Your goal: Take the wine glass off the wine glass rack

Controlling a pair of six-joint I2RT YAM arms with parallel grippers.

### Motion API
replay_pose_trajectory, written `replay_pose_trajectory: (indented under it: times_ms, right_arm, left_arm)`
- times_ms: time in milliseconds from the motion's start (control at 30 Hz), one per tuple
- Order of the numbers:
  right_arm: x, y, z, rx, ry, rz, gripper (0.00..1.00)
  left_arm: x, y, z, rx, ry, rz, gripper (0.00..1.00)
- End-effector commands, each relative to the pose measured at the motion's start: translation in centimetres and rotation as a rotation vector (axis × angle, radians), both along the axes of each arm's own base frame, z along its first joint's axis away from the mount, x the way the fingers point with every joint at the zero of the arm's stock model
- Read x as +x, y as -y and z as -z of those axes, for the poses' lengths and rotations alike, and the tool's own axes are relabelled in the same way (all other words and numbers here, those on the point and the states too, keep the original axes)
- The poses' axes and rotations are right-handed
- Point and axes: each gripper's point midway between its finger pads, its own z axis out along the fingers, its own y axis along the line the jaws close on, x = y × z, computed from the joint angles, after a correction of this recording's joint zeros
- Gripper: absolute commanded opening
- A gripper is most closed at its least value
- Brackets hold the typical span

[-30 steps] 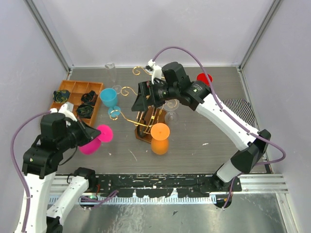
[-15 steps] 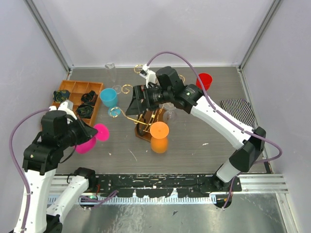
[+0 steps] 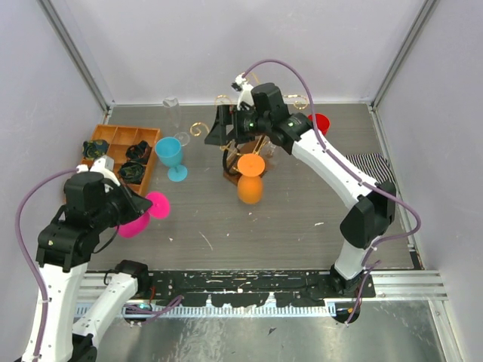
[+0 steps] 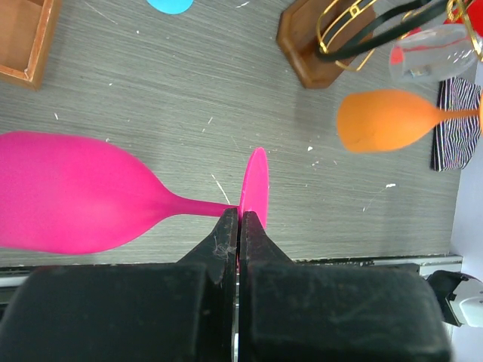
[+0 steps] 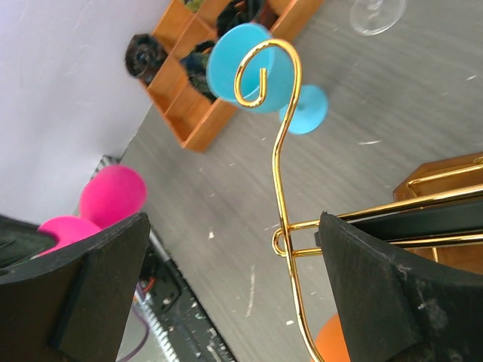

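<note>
Top external view, against a second ago: finds the wine glass rack (image 3: 240, 162) shifted toward the back wall and standing more upright, the orange wine glass (image 3: 250, 188) carried along and hanging on its near side. Finds the right gripper (image 3: 221, 130) drawn back too, now at the rack's left hook arms. Shows, through the right wrist view, those jaws wide apart with one curled gold arm of the rack between them. Keeps the left gripper (image 4: 239, 225) pinched together on the foot of the pink wine glass (image 4: 72, 192), off the rack, over the table (image 3: 302, 219) at front left, about where it was. Leaves the blue glass (image 3: 170, 154) standing beside the wooden tray (image 3: 113, 136).
</note>
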Motion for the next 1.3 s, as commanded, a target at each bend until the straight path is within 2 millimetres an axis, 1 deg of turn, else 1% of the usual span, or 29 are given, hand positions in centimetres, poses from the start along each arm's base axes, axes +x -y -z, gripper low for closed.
replay_pose_trajectory:
  times_ms: [0, 133, 200, 333, 433, 533, 600, 667, 733, 767, 800, 867, 933, 1067, 1133, 1267]
  right_arm:
    - [4.9, 3.6, 4.4, -0.162, 0.019, 0.102, 1.00]
    - [5.8, 2.4, 1.4, -0.116, 0.105, 0.039, 1.00]
    - [5.9, 1.8, -0.5, -0.087, 0.154, 0.018, 1.00]
    - [5.3, 1.1, -3.6, -0.072, 0.231, 0.000, 1.00]
    - [4.1, 0.7, -5.3, -0.078, 0.244, 0.005, 1.00]
    - [2.2, 0.5, -7.3, -0.069, 0.258, 0.019, 1.00]
    - [0.9, 0.6, -8.6, -0.055, 0.261, 0.034, 1.00]
    - [-0.4, 0.6, -9.4, -0.043, 0.237, 0.047, 1.00]
    - [-2.0, 0.1, -9.2, -0.031, 0.175, 0.011, 1.00]
    - [-2.9, -0.3, -8.7, -0.013, 0.118, -0.020, 1.00]
    - [-3.8, -0.8, -8.1, 0.010, 0.054, -0.047, 1.00]
    - [-5.4, -1.9, -7.3, 0.072, -0.061, -0.108, 1.00]
    - [-6.7, -2.9, -7.0, 0.145, -0.155, -0.150, 1.00]
    - [-7.9, -4.0, -6.7, 0.200, -0.282, -0.165, 1.00]
    - [-8.7, -4.5, -6.6, 0.228, -0.355, -0.203, 1.00]
    - [-9.8, -5.8, -6.2, 0.287, -0.495, -0.261, 1.00]
  left_arm:
    - [0.8, 0.1, -0.5, 0.011, 0.041, 0.016, 0.00]
    - [1.0, 0.1, -1.1, 0.046, 0.046, 0.049, 0.00]
    - [1.1, 0.0, -1.5, 0.067, 0.050, 0.063, 0.00]
    - [1.2, 0.1, -2.4, 0.081, 0.073, 0.092, 0.00]
    - [1.4, 1.8, -3.6, 0.027, 0.130, 0.176, 0.00]
    - [1.4, 3.6, -4.7, -0.047, 0.200, 0.262, 0.00]
    - [1.3, 4.4, -5.5, -0.073, 0.247, 0.306, 0.00]
    - [1.2, 5.0, -6.4, -0.086, 0.293, 0.351, 0.00]
    - [1.0, 5.7, -7.0, -0.104, 0.331, 0.395, 0.00]
    - [0.9, 6.1, -7.3, -0.114, 0.351, 0.425, 0.00]
    - [1.1, 6.6, -8.1, -0.126, 0.397, 0.457, 0.00]
    - [1.2, 7.2, -8.7, -0.136, 0.451, 0.494, 0.00]
    - [1.3, 7.8, -9.4, -0.149, 0.509, 0.539, 0.00]
    - [1.1, 8.8, -11.0, -0.159, 0.612, 0.620, 0.00]
    - [0.8, 9.0, -11.6, -0.145, 0.649, 0.664, 0.00]
    - [-0.1, 9.5, -11.9, -0.098, 0.695, 0.769, 0.00]
